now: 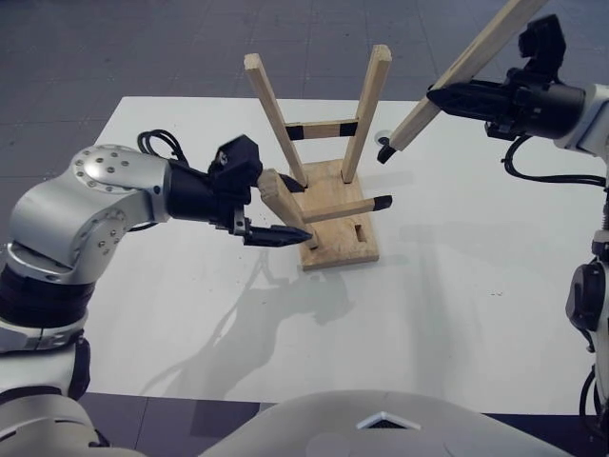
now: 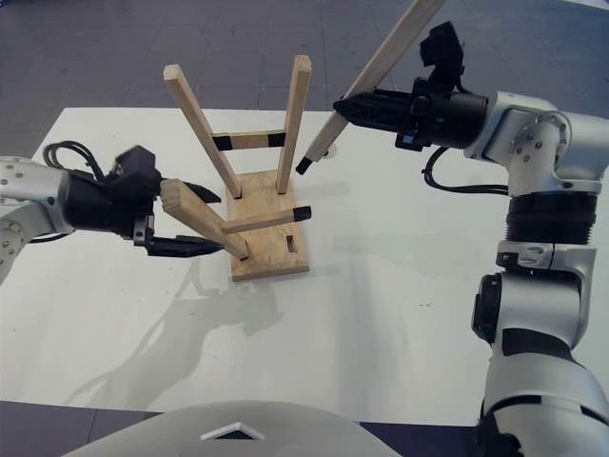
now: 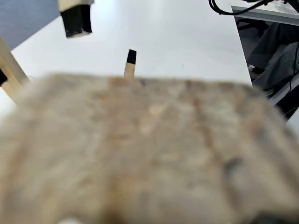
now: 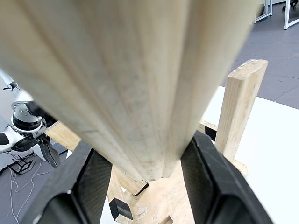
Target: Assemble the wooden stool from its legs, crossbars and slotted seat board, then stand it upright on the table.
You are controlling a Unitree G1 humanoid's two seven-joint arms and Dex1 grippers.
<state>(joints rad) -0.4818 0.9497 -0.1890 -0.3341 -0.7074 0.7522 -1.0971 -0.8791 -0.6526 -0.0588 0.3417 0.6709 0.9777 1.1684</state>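
Two end effectors, only the right one loaded. The left end effector [image 1: 295, 211], left of centre, was open at a tilted leg [image 1: 278, 195], its foot down at the near left corner of the seat board [image 1: 347, 249]. My guess is it was moving in to grip the leg. A side crossbar [image 1: 343, 208] stuck out from that leg toward the right, its black tip free.

The right end effector [image 1: 447, 98], upper right, gripped the fourth leg [image 1: 485, 43] slanted in the air, lower end aimed at the board, probably waiting for that crossbar.

The board lay flat mid-worktop [image 1: 457, 286], underside up, so the legs go in from above. The two upright legs [image 1: 271, 105] at the back were already joined by a rear crossbar [image 1: 324, 129].
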